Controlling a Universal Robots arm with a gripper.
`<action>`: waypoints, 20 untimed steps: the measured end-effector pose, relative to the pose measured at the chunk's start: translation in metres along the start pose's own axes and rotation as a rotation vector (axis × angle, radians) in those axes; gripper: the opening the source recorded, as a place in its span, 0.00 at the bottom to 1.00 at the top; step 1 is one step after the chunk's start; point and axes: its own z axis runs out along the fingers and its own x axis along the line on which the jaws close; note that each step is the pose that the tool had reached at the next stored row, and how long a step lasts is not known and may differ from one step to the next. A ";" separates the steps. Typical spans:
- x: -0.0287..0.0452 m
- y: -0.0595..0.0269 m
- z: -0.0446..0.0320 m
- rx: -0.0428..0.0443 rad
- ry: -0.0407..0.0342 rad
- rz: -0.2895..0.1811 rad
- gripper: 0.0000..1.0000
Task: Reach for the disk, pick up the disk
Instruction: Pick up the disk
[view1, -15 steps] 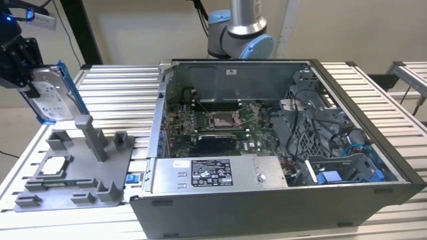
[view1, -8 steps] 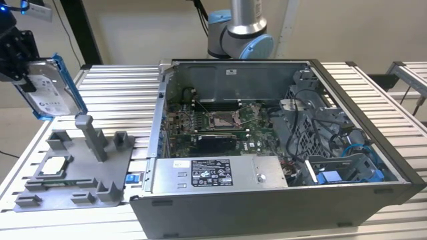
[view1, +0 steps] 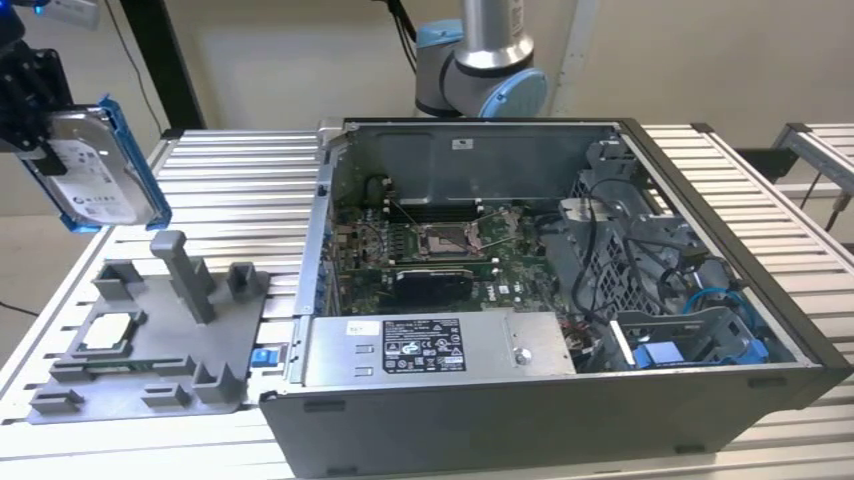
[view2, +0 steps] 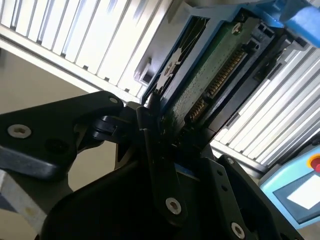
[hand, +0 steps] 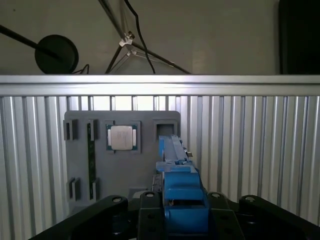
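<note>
I am holding the disk clamped between my jaws, lifted clear of the ribbed aluminium surface at the exterior view's left edge. It is hanging almost on edge. Its silver face with the white label is showing, and blue plastic rails are running down its long sides. In the second wrist view its green circuit-board underside is facing the camera with a row of gold contacts, and my black jaws are pressing in on both sides. In the first wrist view I am seeing it edge-on as a narrow blue rail.

Open air is lying all round the disk. Below it a grey moulded fixture is resting on the surface, matte and blocky, with slots and upright posts. Its tallest post is standing under the disk but well apart from it. A small square silver-white chip is sitting in a square pocket of the fixture. Just beside the fixture, toward the exterior view's right, an open computer case is lying on its side, its sheet-metal wall rising there. A grey metal box with a sticker is sitting along its near side.
</note>
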 end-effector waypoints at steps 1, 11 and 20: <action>0.0000 -0.0001 -0.0012 0.0001 0.0000 0.000 0.00; -0.0002 -0.0003 -0.0096 -0.0004 0.0000 0.000 0.00; -0.0003 -0.0003 -0.0125 -0.0004 0.0000 -0.001 0.00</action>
